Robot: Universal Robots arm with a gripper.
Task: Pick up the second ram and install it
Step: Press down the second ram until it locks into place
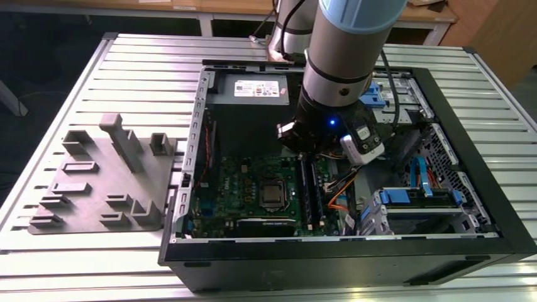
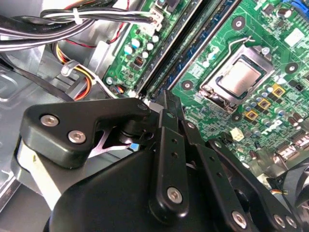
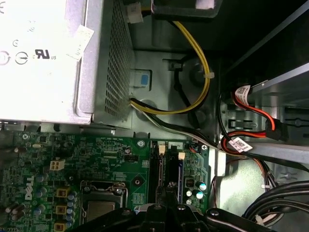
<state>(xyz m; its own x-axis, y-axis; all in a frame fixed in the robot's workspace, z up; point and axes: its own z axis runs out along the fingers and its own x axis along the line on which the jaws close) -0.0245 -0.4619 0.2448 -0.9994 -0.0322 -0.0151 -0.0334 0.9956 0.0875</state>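
Observation:
My gripper (image 1: 312, 154) is low inside the open computer case, over the far end of the memory slots on the green motherboard (image 1: 243, 189). In the second wrist view its fingers (image 2: 166, 111) are shut together, with the tip at the end of a slot. A long dark stick, the second ram (image 2: 190, 55), lies seated along that slot nearer the processor (image 2: 239, 79); in the exterior view this ram (image 1: 306, 189) runs toward the case front. Another stick (image 1: 320, 192) sits parallel beside it. Whether the fingertips touch the ram I cannot tell. In the first wrist view the gripper (image 3: 164, 195) hangs over the slots.
A grey fixture block (image 1: 105, 182) with raised holders lies on the slatted table at the exterior view's left. Inside the case are the power supply (image 1: 251, 88), cable bundles (image 2: 72, 24), red and yellow wires (image 3: 251, 130), and blue drive bays (image 1: 419, 198). The case walls (image 1: 470, 163) close in.

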